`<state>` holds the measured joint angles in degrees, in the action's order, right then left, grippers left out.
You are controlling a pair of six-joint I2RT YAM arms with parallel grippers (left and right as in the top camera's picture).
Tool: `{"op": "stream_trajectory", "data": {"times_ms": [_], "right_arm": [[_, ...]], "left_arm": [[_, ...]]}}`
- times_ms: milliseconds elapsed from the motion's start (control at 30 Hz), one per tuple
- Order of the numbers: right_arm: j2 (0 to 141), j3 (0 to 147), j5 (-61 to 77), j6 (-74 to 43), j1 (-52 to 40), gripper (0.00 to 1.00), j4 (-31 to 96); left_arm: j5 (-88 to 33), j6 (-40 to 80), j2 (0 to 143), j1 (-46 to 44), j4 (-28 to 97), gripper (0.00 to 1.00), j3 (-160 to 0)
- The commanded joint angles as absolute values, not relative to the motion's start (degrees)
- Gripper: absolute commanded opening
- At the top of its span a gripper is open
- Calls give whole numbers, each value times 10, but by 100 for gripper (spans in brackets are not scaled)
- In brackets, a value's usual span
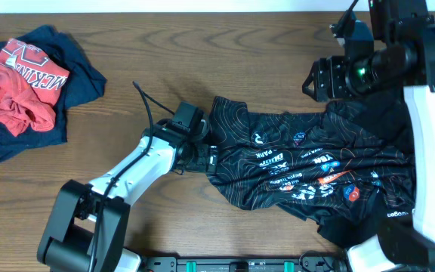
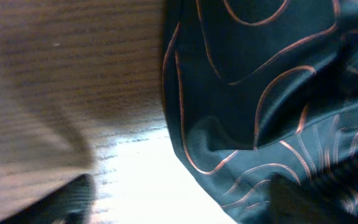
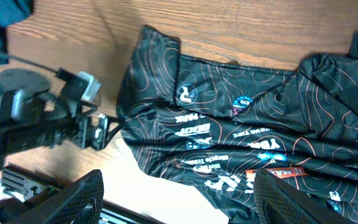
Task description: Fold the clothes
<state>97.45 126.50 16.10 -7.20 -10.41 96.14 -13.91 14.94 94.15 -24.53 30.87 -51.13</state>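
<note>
My left hand (image 1: 205, 156) is low over the wooden table (image 1: 202, 45). Its fingers (image 2: 70, 200) are spread wide and released, gripping nothing. Between them lies the left edge of the black cycling jersey (image 1: 308, 162), thin orange contour lines curving across the cloth, bare wood just beside it. The jersey is crumpled and unfolded, spreading from that hand toward my right side, with small white, blue and red sponsor logos across its middle. My right hand (image 3: 182, 196) hangs above the jersey's far right part, apart from the cloth, its two dark fingers (image 3: 79, 199) only partly open and empty. Well apart from all this, at the far left corner of the table, more clothes sit in a loose heap: a red shirt (image 1: 17, 83) with pale lettering, bunched on top of a navy garment (image 1: 78, 75).
</note>
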Motion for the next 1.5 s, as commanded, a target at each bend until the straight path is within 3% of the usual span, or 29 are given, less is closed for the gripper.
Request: {"op": "stream_trajectory", "data": {"times_ms": [0,100,167,300,333,367,433,467,567,767,800,867,1067,1300,1367,1467], "right_arm": [[930,1272,166,-81,-121,76,959],[904,1272,166,-84,-130,77,958],[891,1272,166,-88,-136,77,960],[877,1272,166,-92,-146,75,965],[876,1272,166,-92,-148,75,966],[875,1272,166,-92,-151,75,967],[875,1272,166,-92,-155,75,968],[875,1272,165,-94,-156,75,968],[875,1272,166,-94,-158,75,968],[875,1272,166,-94,-158,74,969],[875,1272,166,-94,-158,74,971],[875,1272,166,-94,-158,74,972],[875,1272,166,-94,-158,73,973],[875,1272,165,-94,-158,72,973],[875,1272,165,-94,-158,72,973],[875,1272,165,-94,-158,71,973]], "left_arm": [[-126,156,982,-246,305,79,-517],[-126,156,1033,-246,296,77,-518],[-129,164,1067,-246,296,90,-525],[-136,167,1111,-246,321,99,-560],[-139,166,1117,-246,328,91,-567],[-138,166,1122,-246,335,74,-573],[-139,166,1124,-246,342,50,-577],[-139,166,1124,-246,345,44,-577],[-138,166,1124,-246,352,43,-577],[-139,166,1124,-246,357,25,-577],[-139,168,1124,-246,358,25,-577],[-148,168,1124,-246,365,40,-577],[-191,167,1124,-246,397,52,-577],[-316,153,1124,-246,392,48,-577],[-318,154,1124,-248,387,35,-577],[-317,154,1124,-248,387,35,-577]]}}
